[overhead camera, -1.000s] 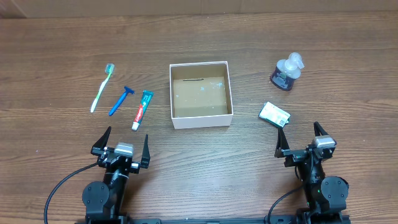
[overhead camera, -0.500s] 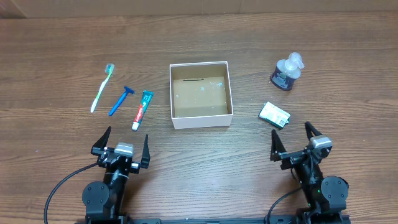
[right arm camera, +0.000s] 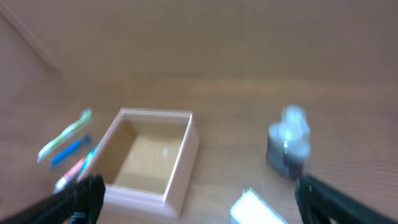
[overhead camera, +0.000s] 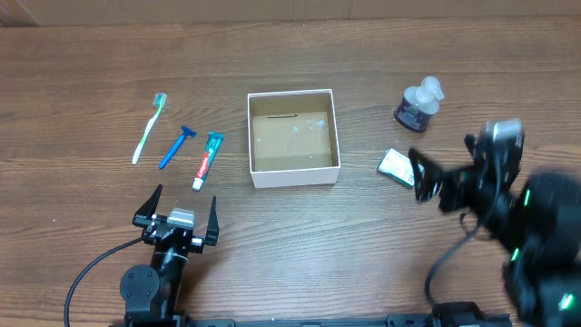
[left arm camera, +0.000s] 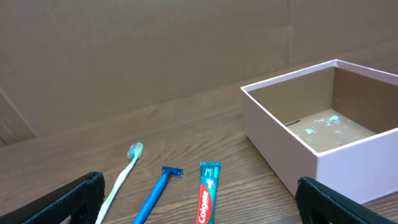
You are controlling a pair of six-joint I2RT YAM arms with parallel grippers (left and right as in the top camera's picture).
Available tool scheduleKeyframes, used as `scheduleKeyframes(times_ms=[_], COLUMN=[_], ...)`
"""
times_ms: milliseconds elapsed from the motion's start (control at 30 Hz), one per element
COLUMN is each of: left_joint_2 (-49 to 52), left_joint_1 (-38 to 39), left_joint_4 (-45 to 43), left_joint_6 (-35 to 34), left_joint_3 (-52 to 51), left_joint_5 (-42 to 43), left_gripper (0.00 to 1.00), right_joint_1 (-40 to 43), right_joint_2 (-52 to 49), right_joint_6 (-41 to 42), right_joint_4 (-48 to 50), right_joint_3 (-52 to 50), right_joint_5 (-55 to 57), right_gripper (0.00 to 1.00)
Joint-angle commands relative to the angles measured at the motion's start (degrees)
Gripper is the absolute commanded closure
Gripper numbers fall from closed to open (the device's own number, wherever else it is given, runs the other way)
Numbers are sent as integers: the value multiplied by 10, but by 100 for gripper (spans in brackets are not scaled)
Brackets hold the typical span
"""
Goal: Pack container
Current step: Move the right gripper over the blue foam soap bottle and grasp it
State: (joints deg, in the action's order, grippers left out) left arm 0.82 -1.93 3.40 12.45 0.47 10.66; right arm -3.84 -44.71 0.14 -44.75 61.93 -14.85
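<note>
Cardboard container (overhead camera: 293, 171), ahead-right of left claw (overhead camera: 186, 197), left of right claw (overhead camera: 443, 162), both agape, empty.

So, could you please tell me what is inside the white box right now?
Nothing yet: the container shows only its brown floor with pale flecks and a short dark mark. Overhead, none of the floor is covered; the wrist views hide its near edge.

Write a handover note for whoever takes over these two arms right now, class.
Left pincer: open, empty, nearest the toothpaste.
Right pincer: open, empty, blurred, beside the white packet.
Box: centre, empty.
Left of it: toothbrush, razor, toothpaste.
Right of it: pump bottle, packet.
Done: nothing packed.
Left: all five items.
</note>
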Motion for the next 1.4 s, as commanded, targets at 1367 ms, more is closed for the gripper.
scheduleKeyframes(times_ms=[1367], left_joint_2=[-6], left_joint_1=[-3], left_joint_4=[0], left_joint_6=[2], left_joint_3=[-2], left_joint_5=[-2], left_gripper=[0], right_joint_1=[77], right_joint_2=[-713], right_joint_6=[-167], right_joint_4=[-144], right_joint_3=[363], right_joint_5=[17], right_gripper=[12])
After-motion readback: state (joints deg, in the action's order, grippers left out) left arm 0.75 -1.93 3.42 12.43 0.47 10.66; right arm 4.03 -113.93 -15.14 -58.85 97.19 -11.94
